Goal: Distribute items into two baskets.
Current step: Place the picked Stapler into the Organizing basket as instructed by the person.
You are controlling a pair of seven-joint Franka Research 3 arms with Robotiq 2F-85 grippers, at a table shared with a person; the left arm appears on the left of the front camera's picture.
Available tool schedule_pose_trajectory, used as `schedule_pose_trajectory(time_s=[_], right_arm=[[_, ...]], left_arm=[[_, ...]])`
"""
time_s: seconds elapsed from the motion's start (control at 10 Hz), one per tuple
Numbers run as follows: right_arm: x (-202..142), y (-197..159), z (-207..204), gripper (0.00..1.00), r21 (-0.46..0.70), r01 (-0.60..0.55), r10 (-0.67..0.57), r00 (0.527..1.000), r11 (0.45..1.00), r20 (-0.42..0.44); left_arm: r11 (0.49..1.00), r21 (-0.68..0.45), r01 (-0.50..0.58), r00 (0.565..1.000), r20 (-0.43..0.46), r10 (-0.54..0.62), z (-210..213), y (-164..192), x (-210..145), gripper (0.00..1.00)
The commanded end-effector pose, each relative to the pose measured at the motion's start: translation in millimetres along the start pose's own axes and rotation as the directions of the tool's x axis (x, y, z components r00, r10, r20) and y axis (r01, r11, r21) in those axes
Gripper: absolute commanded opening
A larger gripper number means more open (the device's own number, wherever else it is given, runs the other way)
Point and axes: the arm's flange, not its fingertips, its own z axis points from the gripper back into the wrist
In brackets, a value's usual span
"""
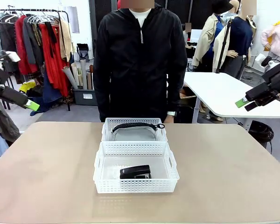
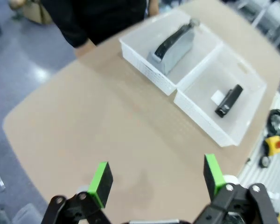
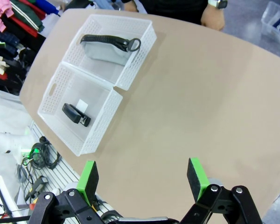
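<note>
Front view: two baskets sit touching at worktop centre. Near basket [image 1: 136,173] holds the stapler [image 1: 135,172]; far basket [image 1: 134,130], at 12 o'clock from it, holds the pouch [image 1: 134,132] with its black strap on top. Left hand [image 1: 31,104] hangs raised at 9 o'clock, right hand [image 1: 245,102] at 3 o'clock, both well apart from the baskets. Person stands at the far edge.

Left wrist view: left hand [image 2: 157,180] is wide, nothing between the pads [image 2: 101,183]. Pouch [image 2: 173,44] and stapler [image 2: 229,100] lie at about 1 o'clock.

Right wrist view: right hand [image 3: 142,179] is also wide and empty. Stapler [image 3: 76,115] at 11 o'clock, pouch [image 3: 107,48] at 12.

Handling, judged: pouch looks soft and light, will sag; pinch the body across its short side, not the strap. Stapler looks rigid, dense, smooth; grip across its narrow flanks mid-length. Distribution looks done.
</note>
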Motion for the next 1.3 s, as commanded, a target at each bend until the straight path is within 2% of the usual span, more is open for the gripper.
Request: schedule_pose_trajectory(time_s=[0.0, 0.4, 0.8, 0.9, 1.2], right_arm=[[0, 1, 1, 1.00, 0.002, -0.002, 0.002, 1.000, 1.000, 0.004], [0, 1, 1, 1.00, 0.002, -0.002, 0.002, 1.000, 1.000, 0.004], [0, 1, 1, 1.00, 0.002, -0.002, 0.002, 1.000, 1.000, 0.004], [0, 1, 1, 1.00, 0.002, -0.002, 0.002, 1.000, 1.000, 0.004], [0, 1, 1, 1.00, 0.002, -0.002, 0.002, 1.000, 1.000, 0.004]], left_arm=[[0.999, -0.053, -0.004, 0.997, 0.078, 0.008, -9, 20, -16, 1.00], [0.997, -0.077, 0.000, 0.983, 0.182, 0.014, 4, 39, -22, 1.00], [0.996, -0.090, 0.015, 0.987, 0.159, 0.000, 11, 42, -16, 1.00], [0.998, -0.068, -0.015, 0.987, 0.161, 0.026, 16, 37, -20, 1.00], [0.998, -0.068, -0.015, 0.987, 0.161, 0.026, 16, 37, -20, 1.00]])
